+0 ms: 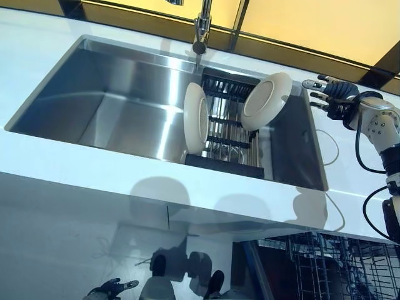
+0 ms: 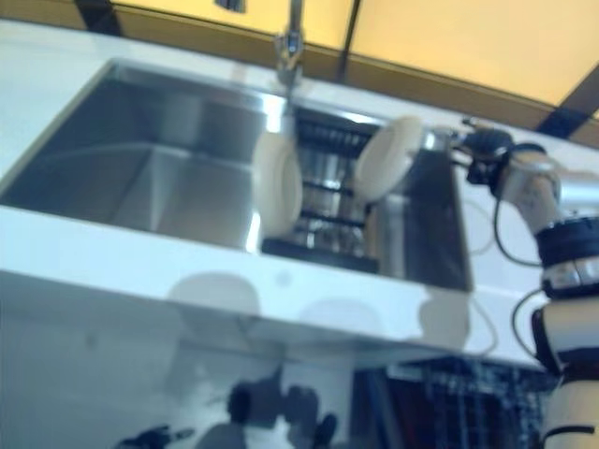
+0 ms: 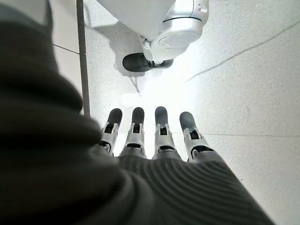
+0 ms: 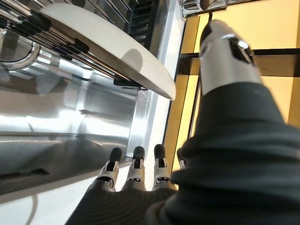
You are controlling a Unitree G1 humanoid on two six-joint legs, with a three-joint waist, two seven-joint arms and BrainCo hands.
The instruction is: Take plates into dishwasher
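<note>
Two white plates stand on edge in a black drying rack (image 1: 225, 159) inside the steel sink (image 1: 112, 100). One plate (image 1: 195, 117) leans at the rack's left side, the other plate (image 1: 267, 101) tilts at its right. My right hand (image 1: 330, 95) hovers open above the counter just right of the right plate, fingers straight and pointing at it, not touching. In the right wrist view that plate's rim (image 4: 117, 51) lies a short way past my fingertips (image 4: 136, 161). My left hand (image 3: 154, 136) hangs low by the floor, open and holding nothing.
A tap (image 1: 201, 28) stands behind the sink above the rack. White counter (image 1: 94, 169) runs along the sink's front edge. The dishwasher's wire rack (image 1: 337, 262) shows pulled out below the counter at the lower right.
</note>
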